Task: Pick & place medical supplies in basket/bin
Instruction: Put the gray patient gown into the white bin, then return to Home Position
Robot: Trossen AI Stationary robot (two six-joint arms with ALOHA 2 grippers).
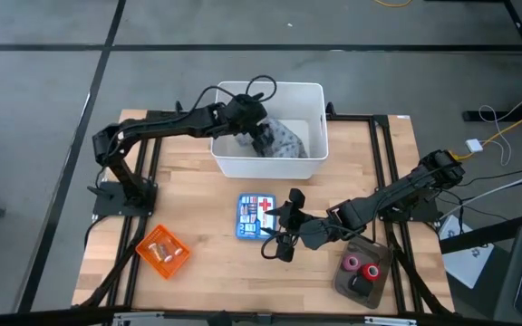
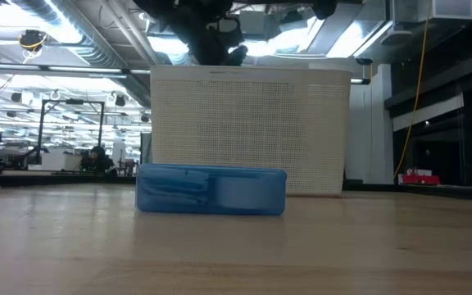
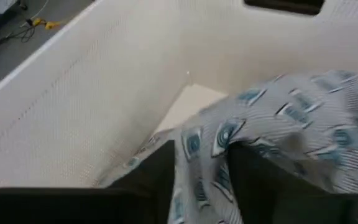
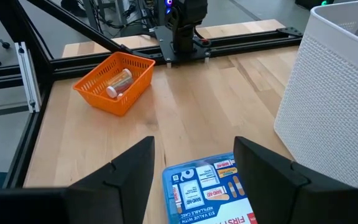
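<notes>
Bin (image 1: 311, 122) is crowded: left gripper (image 1: 263, 138) is down inside letting go of the cloth (image 3: 291, 118), cloth fills most of the floor, only a bare strip by the wall. Bin's tall wall (image 4: 328, 93) blocks the right gripper's (image 1: 284, 237) far side. Right gripper, fingers spread, hovers just beside the blue box (image 1: 256, 215), which stands between it & bin. Wide open wood between box & basket (image 1: 162, 252). Tray (image 1: 362, 272) w/ rolls hugs the right arm.
</notes>
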